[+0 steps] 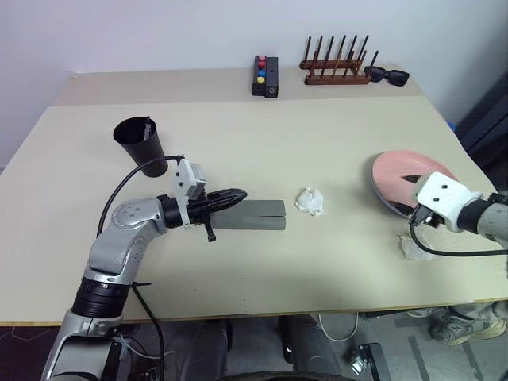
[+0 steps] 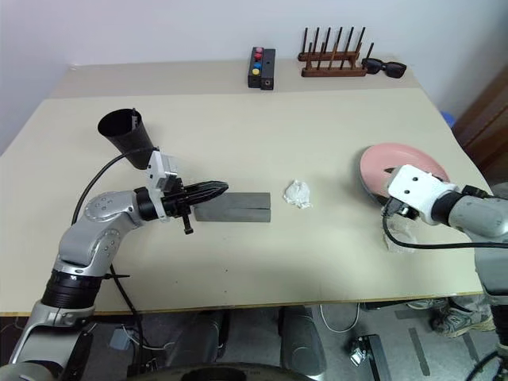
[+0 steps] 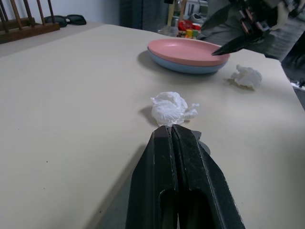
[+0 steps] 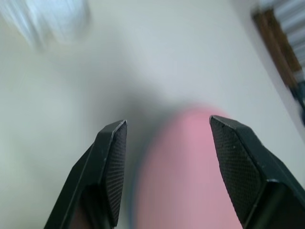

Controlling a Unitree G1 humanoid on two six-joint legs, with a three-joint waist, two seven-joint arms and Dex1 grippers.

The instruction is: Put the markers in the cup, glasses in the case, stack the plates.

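My left gripper (image 1: 240, 194) is shut and empty, its tip over the left end of the closed grey case (image 1: 252, 214). The black cup (image 1: 140, 143) stands behind that arm, with a thin dark stick, apparently the marker (image 1: 148, 121), poking above its rim. At the right the pink plate (image 3: 188, 49) lies on the light blue plate (image 3: 185, 67). My right gripper (image 4: 167, 128) hovers open over the near edge of the pink plate, nothing between its fingers. The glasses lie at the far edge.
One crumpled white tissue (image 1: 310, 201) lies right of the case and another (image 1: 413, 248) lies near my right wrist. A black box with coloured buttons (image 1: 265, 76), a wooden rack (image 1: 336, 70) and black sunglasses (image 1: 387, 76) line the far edge.
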